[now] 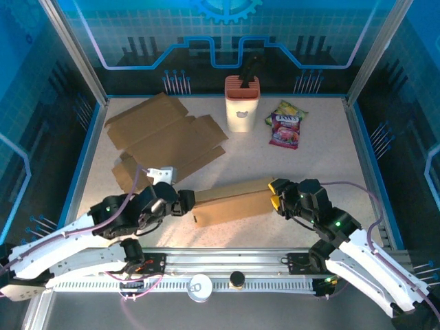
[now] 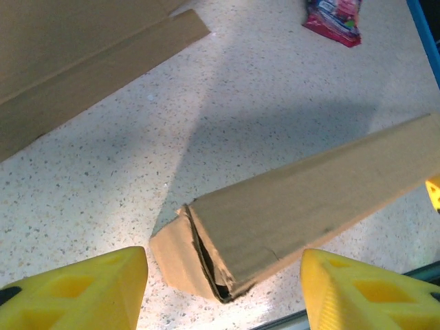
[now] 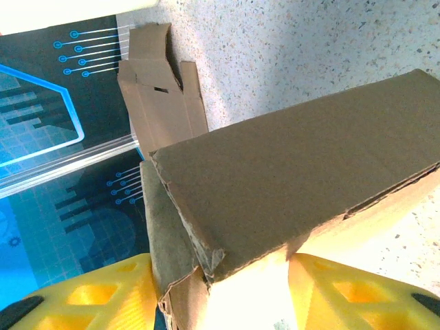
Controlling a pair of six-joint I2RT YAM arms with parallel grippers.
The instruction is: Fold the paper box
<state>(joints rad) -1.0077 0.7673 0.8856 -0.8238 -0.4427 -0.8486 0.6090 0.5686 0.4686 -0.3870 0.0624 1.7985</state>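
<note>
**Paper box lay between two end effectors, gripped at one end**

From the top external camera, the paper box [image 1: 230, 201] lay on its side on the speckled table [image 1: 330, 158], near the front edge, as a long closed brown sleeve running left to right. The left end effector [image 1: 187, 201] sat just at its left end and the right end effector [image 1: 273, 194] at its right end. Farther back on the left lay flat cardboard sheets [image 1: 165, 134]. A white holder [image 1: 242, 110] with an orange top stood behind the middle, and two snack packets [image 1: 287, 125] lay to its right.

In the left wrist view, the left end effector [image 2: 223, 275] stood wide open. Its yellow fingers [image 2: 89, 292] were well apart on either side of the box's end, and neither touched it. That end of the paper box [image 2: 309, 199] showed a rounded flap tucked loosely, with a dark gap along its edge. A flat cardboard sheet [image 2: 69, 62] lay beyond, and a red snack packet [image 2: 333, 17] was at the top edge.

In the right wrist view, the right end effector [image 3: 220, 275] was partly closed around the other end of the paper box [image 3: 295, 179]. The box filled the gap between the yellow fingers [image 3: 357, 295], with a loose flap against one finger and the box's side wall against the other. A corner of the top panel was crumpled. More flat cardboard [image 3: 158, 96] lay by the blue wall.
</note>
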